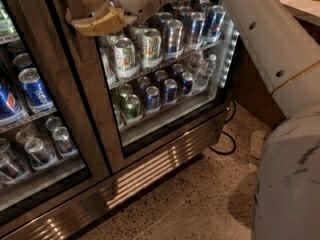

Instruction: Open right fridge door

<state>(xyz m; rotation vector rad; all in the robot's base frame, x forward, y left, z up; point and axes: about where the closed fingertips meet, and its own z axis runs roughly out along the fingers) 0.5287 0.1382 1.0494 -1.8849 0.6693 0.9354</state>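
Observation:
The right fridge door (pixel 107 134) has a wide brown frame around a glass pane, with rows of drink cans (pixel 150 49) behind it. It looks closed, flush with the left door. Its vertical bar handle (pixel 81 41) runs along the door's left edge at the top. My gripper (pixel 90 15), with tan pads, is at the top left of the view, right at the handle's lower part. The handle runs behind the gripper there, so contact with it is hidden.
The left door (pixel 75 134) shows blue Pepsi cans (pixel 32 89) through its glass. My white arm (pixel 260 34) crosses the top right and my base (pixel 290 174) fills the lower right. A black cable (pixel 225 145) lies on the speckled floor by the fridge's right corner.

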